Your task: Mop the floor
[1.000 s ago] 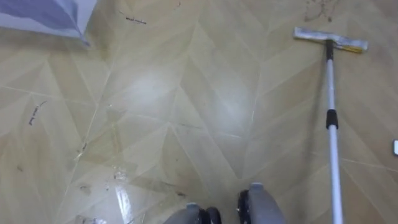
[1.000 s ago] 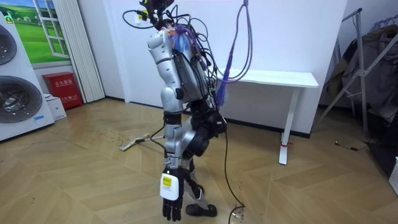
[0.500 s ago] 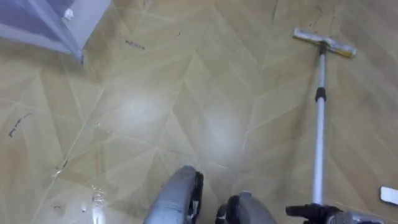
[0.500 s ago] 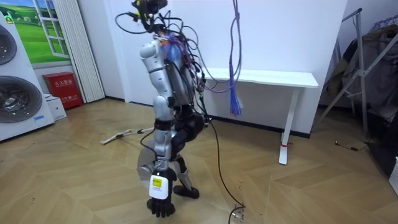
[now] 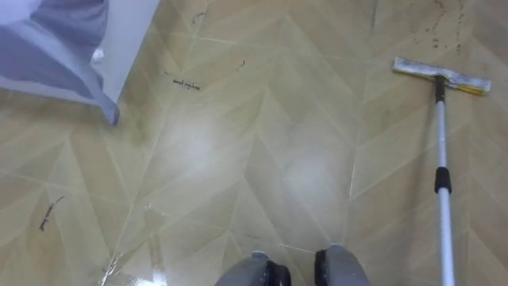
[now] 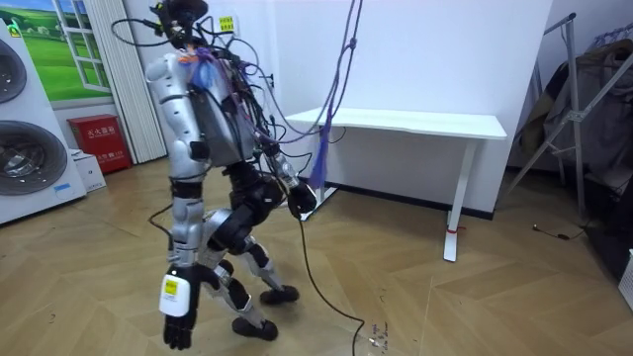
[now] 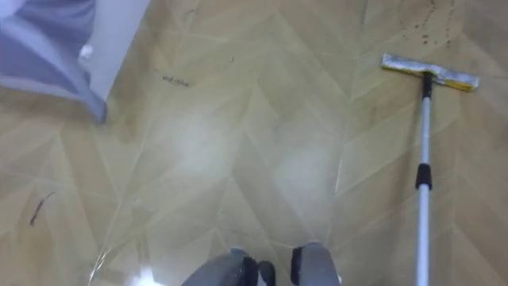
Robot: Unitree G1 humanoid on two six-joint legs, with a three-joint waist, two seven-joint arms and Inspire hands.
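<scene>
A flat mop lies on the wooden floor ahead of me to the right, its grey head (image 5: 440,75) far out and its white pole (image 5: 444,214) running back toward my right side. Dark specks (image 5: 441,28) dot the floor just beyond the head. In the room view I stand mid-stride, leaning forward, facing the room view's left. My left hand (image 6: 178,321) hangs low beside my leg with relaxed fingers and holds nothing. My right hand (image 6: 300,201) shows as a dark shape behind my hip, and its grip is hidden.
The corner of a white surface (image 5: 75,48) stands at my front left, with a grey-lavender cloth hanging over it. Dark scuffs (image 5: 189,83) mark the floor, and a wet patch (image 5: 135,274) shines near my feet. A white table (image 6: 415,124) stands behind me.
I have walked toward the room view's left, nearer the washing machines. The mop has travelled along with me, staying ahead on my right. My left hand still hangs idle.
</scene>
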